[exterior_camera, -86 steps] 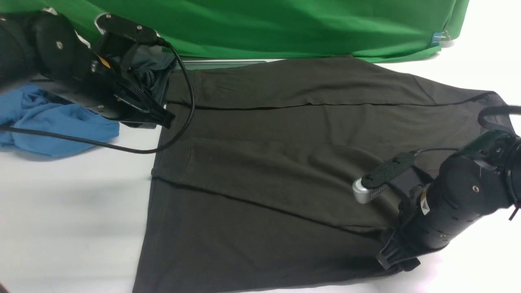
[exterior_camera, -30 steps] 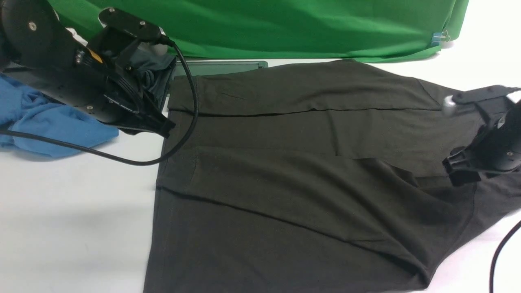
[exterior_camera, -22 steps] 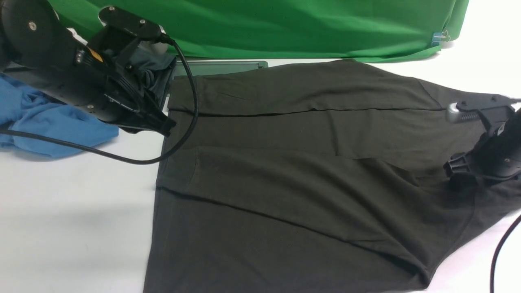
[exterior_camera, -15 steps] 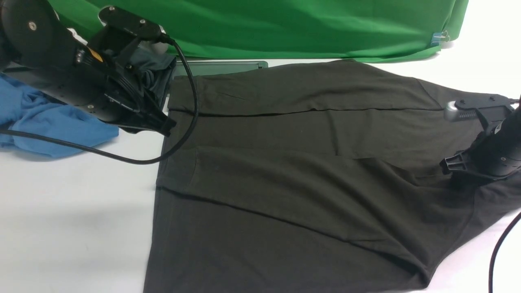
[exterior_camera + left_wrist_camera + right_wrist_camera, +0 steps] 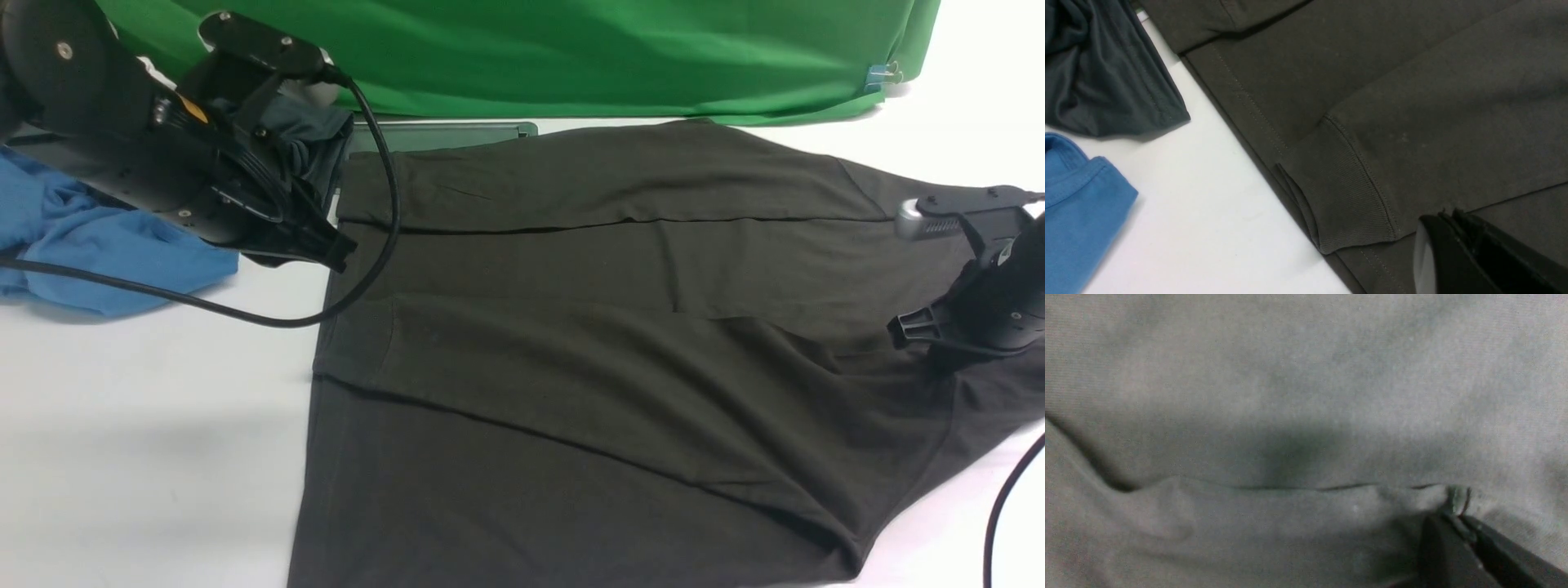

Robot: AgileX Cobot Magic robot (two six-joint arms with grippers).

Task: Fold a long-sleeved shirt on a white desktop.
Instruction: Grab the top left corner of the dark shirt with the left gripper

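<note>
The right tool [image 5: 1457, 518] clenches a thin pinch of the dark brownish-grey knit shirt [image 5: 571, 367] spread beneath it on the white counter [image 5: 147, 457]. The left tool [image 5: 335, 249] is clenched empty. So shallow a bite may slip on lifting.

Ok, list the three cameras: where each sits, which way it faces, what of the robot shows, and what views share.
Front: between the arms, looking forward over the shirt on the white table; both arms show.
Left wrist: on the left arm, looking down at a sleeve cuff; its shut jaws show.
Right wrist: on the right arm, close on the shirt; jaws pinch a fold.
Shared: front and left wrist both show the blue cloth.
</note>
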